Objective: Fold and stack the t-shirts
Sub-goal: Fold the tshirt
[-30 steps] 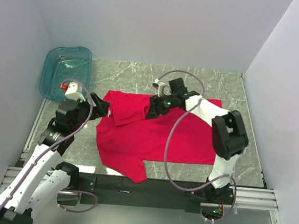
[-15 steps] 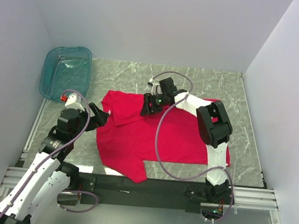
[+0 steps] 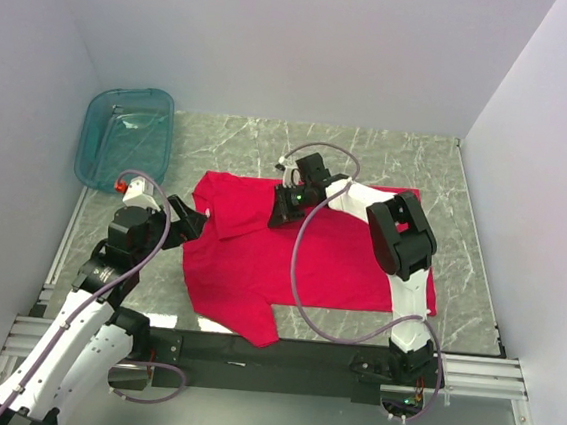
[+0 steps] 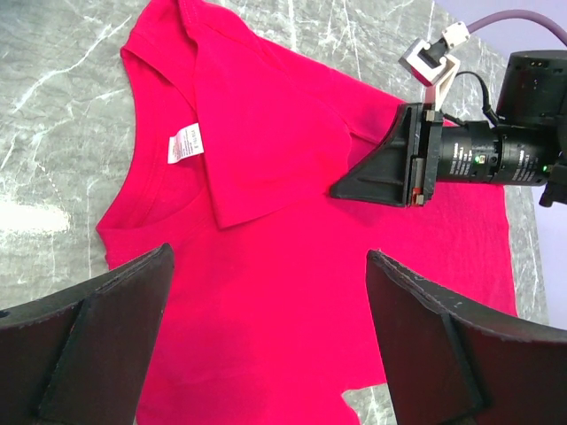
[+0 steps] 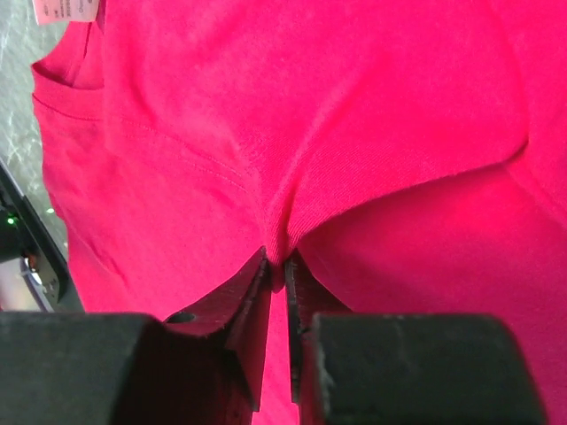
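Observation:
The red t-shirt (image 3: 309, 260) lies spread on the marble table, its upper left part folded over into a flap (image 4: 266, 133). The white neck label (image 4: 182, 143) shows inside the collar. My right gripper (image 3: 277, 214) is at the flap's right edge, shut on a pinched ridge of the red cloth (image 5: 282, 232); its jaws (image 5: 276, 263) stand nearly together with the fold between them. My left gripper (image 3: 192, 222) hovers open over the shirt's left side, its wide-apart fingers (image 4: 115, 310) holding nothing.
A translucent teal tub (image 3: 125, 135) stands at the back left corner, beyond the shirt. Grey walls close in the table on three sides. The right arm's cable (image 3: 303, 275) loops over the shirt.
My right gripper slid left along the shirt to the flap's edge and closed on a pinch of cloth. The left arm drew back slightly, staying open.

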Controlling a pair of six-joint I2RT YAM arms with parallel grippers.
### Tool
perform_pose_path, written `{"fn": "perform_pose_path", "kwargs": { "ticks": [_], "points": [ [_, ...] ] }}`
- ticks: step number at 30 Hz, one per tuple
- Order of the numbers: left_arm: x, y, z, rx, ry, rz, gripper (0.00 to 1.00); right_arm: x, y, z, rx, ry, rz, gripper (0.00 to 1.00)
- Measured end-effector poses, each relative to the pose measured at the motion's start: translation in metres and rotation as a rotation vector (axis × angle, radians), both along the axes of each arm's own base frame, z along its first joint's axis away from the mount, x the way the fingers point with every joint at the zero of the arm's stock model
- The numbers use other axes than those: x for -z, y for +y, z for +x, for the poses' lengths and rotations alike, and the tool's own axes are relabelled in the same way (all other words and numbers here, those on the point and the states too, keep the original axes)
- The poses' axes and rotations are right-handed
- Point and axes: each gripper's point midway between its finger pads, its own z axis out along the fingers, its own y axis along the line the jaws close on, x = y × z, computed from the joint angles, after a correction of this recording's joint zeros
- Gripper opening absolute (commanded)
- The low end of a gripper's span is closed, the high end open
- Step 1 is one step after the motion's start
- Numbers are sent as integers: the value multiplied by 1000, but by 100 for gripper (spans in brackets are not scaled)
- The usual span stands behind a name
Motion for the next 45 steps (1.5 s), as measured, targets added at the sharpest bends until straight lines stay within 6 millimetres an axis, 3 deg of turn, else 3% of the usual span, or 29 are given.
{"fn": "perform_pose_path", "kwargs": {
  "ticks": [6,12,15,18,22,28,32,35,38,40,43,45],
  "points": [
    [-1,0,0,0,-4,-1,94,4,-5,-9,2,22,-12,16],
    [-2,0,0,1,-6,-2,94,-12,-10,-18,4,12,0,18],
    [-2,0,0,1,-6,-2,94,-22,-9,-17,5,-5,12,23],
    [-2,0,0,1,-7,-2,94,-24,-9,-17,8,-4,13,41],
    [-2,0,0,1,-6,-2,94,-20,-14,-19,12,3,-14,52],
    [5,-3,2,11,20,0,93,-17,-51,-15,-1,-39,-141,57],
    [27,-10,5,22,116,-12,85,-54,-100,-14,-127,-178,-133,59],
    [52,-17,3,22,226,-49,78,-90,-143,-40,-240,-375,-151,59],
    [77,-24,-9,21,352,-103,80,-115,-165,-95,-440,-628,-170,63],
    [90,-28,-19,15,433,-142,81,-110,-174,-130,-570,-736,-178,66],
    [106,-33,-39,-4,560,-204,80,-82,-187,-179,-745,-797,-171,69],
    [118,-34,-57,-26,661,-219,78,-67,-185,-205,-850,-801,-125,69]
  ]
}}
